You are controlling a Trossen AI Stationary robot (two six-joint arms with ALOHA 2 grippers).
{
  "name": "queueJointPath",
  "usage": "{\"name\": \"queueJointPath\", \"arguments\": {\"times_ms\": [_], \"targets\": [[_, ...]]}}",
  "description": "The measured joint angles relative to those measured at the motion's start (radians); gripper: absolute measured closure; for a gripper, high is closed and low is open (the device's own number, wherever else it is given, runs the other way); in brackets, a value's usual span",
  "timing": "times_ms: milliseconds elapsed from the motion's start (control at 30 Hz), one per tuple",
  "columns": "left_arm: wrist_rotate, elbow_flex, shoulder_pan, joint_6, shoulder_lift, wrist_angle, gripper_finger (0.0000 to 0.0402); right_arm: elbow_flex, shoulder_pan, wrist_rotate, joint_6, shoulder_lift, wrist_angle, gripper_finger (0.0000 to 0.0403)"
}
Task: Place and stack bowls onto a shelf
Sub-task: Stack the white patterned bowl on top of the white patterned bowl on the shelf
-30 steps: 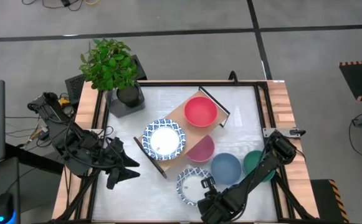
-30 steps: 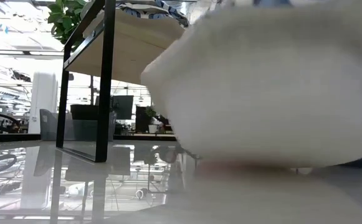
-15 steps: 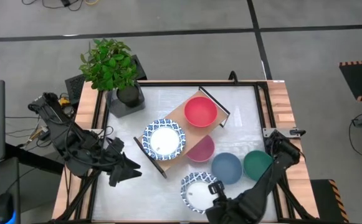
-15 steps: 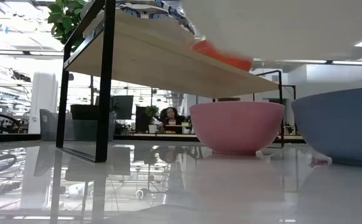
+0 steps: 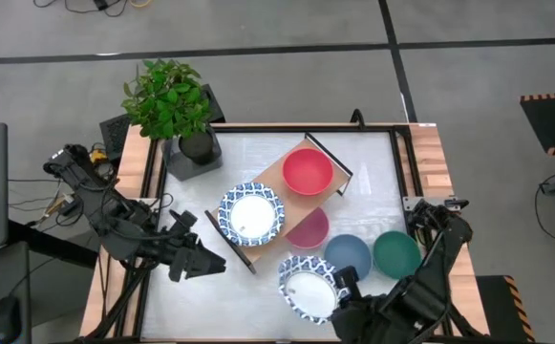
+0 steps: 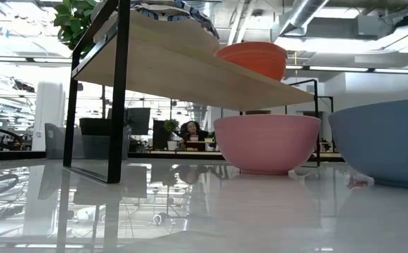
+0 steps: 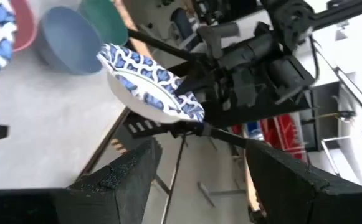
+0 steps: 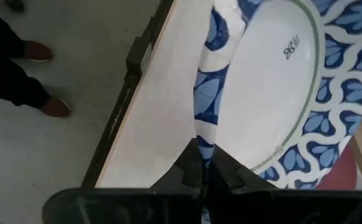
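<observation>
Lifted clear, patterned bowl (image 5: 309,290) hangs clamped in right gripper (image 5: 342,287).

We see the table (image 6: 189,211) top as a smooth, glossy pale sheet that mirrors the room, edged in wood (image 5: 432,162). On it, the shelf (image 6: 182,67) is a matt light-wood board on a thin black metal frame (image 6: 118,91). Under the shelf, the pink bowl (image 6: 267,143) looks smooth with a soft sheen, and so does the blue bowl (image 6: 383,140) beside it. The patterned bowl (image 8: 274,93) pinched at its rim by the right gripper (image 8: 204,171) looks like glazed white ceramic with blue printing, its inside glossy
</observation>
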Motion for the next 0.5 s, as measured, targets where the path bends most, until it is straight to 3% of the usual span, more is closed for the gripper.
{"name": "queueJointPath", "arguments": {"times_ms": [500], "targets": [[0.102, 0.0, 0.104, -0.004, 0.0, 0.052, 0.0164, 0.005, 0.003, 0.108, -0.132, -0.021, -0.062, 0.0383]]}}
